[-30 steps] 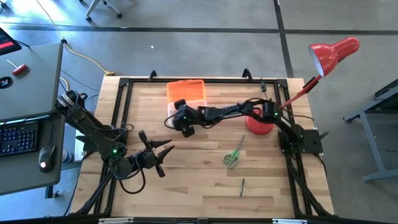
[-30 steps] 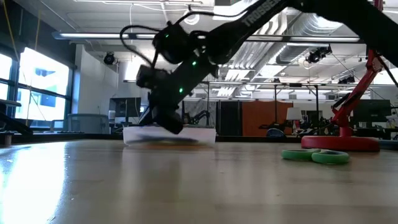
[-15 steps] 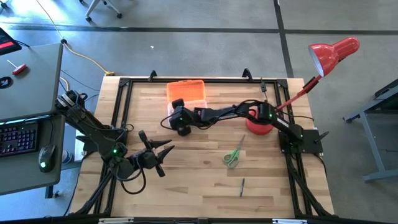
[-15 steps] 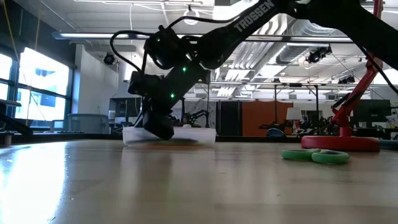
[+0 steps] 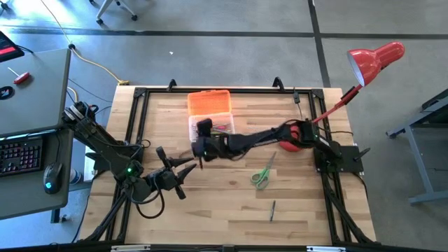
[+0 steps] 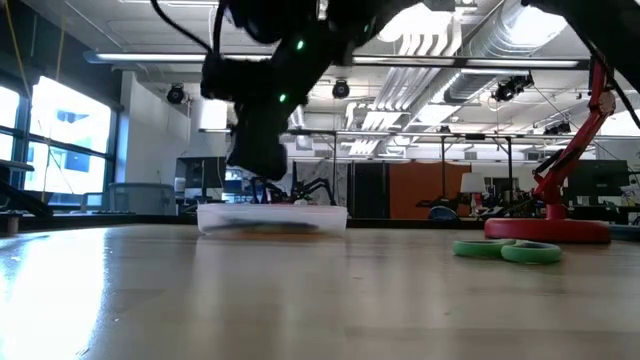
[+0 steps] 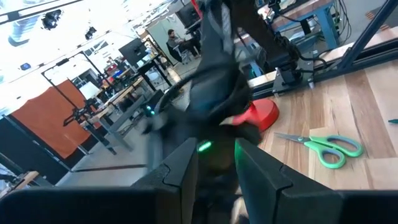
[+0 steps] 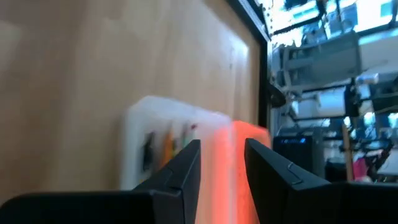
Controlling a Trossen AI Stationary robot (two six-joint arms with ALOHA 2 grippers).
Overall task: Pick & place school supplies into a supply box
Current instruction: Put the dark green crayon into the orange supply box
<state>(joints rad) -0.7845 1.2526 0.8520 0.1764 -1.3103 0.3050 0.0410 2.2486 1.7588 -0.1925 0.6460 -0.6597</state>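
Supply box (image 5: 210, 115): I saw a clear case, orange ribbed lid folded back, pens inside, at table's far edge.
Right gripper (image 5: 198, 150): beside box, jaws parted, empty.
Left gripper (image 5: 183, 175): near edge, spread, empty.

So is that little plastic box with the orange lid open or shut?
Open. From above, the orange lid lies flipped back beside the clear tray, and a few pens show inside it. The right wrist view shows the same.

wood-grain table (image 5: 224, 203); clear plastic supply box (image 5: 210, 124).
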